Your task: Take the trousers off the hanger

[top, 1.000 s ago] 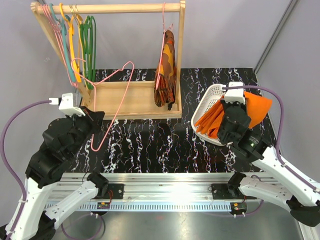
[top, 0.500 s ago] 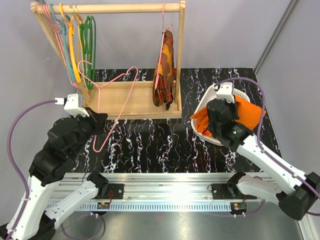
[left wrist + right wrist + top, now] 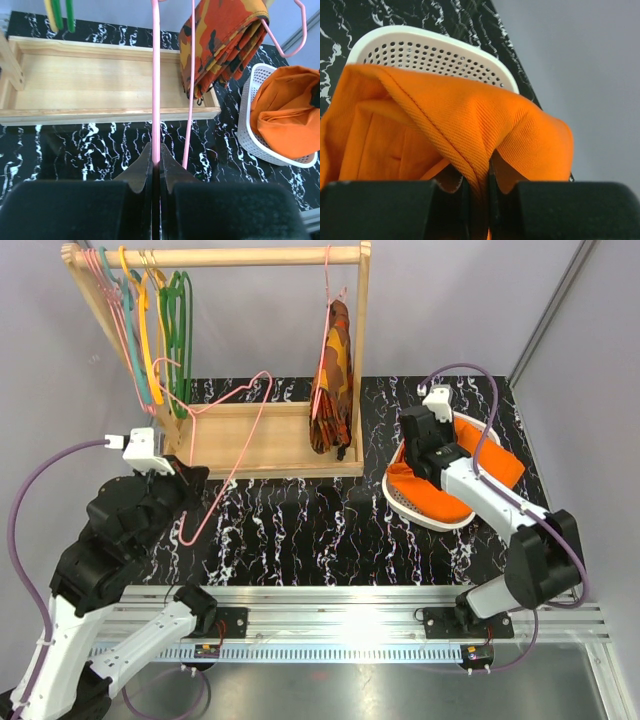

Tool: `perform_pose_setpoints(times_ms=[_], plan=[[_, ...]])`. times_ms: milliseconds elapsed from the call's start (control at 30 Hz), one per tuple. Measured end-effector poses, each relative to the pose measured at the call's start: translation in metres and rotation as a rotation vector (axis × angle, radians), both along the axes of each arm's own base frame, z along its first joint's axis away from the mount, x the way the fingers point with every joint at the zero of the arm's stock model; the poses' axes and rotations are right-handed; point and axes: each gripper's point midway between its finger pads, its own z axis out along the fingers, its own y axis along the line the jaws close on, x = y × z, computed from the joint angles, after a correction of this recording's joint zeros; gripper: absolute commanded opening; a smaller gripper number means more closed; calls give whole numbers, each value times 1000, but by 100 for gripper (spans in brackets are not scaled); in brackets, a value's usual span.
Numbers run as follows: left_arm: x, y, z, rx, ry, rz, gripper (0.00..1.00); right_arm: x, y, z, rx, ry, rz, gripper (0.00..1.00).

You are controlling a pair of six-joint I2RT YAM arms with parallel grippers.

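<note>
The trousers (image 3: 470, 125) lie heaped in the white basket (image 3: 248, 117) at 3 o'clock on the worktop (image 3: 300, 530), off the hanger (image 3: 156, 75), which is bare. The right gripper (image 3: 477, 186) pinches a ridge of the cloth in its jaws; the left gripper (image 3: 156, 156) has its jaws pressed onto the hanger's wire. It looks like light, soft, floppy stuff (it will sag wherever unsupported), so a thick fold is likely the surest hold.
</note>
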Motion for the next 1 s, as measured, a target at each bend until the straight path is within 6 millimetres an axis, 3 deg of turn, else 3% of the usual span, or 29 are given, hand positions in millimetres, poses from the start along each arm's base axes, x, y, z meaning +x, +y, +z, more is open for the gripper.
perform_pose_setpoints(times_ms=[167,400,533,767,867,933,1000], plan=[[-2,8,8,20,-26,21,0,27,0,-28,25,83,52,2],[-3,14,5,54,-20,35,0,60,24,-72,56,237,219,0],[-4,17,2,76,-11,46,0,66,32,-89,88,305,303,0],[-4,20,-1,99,-7,51,0,72,30,-100,222,345,407,6],[-4,20,-1,103,-5,50,0,76,27,-102,283,371,432,21],[-4,20,-2,103,-4,50,0,81,28,-103,323,391,443,42],[-4,20,-2,104,-4,50,0,81,35,-104,373,403,465,48]])
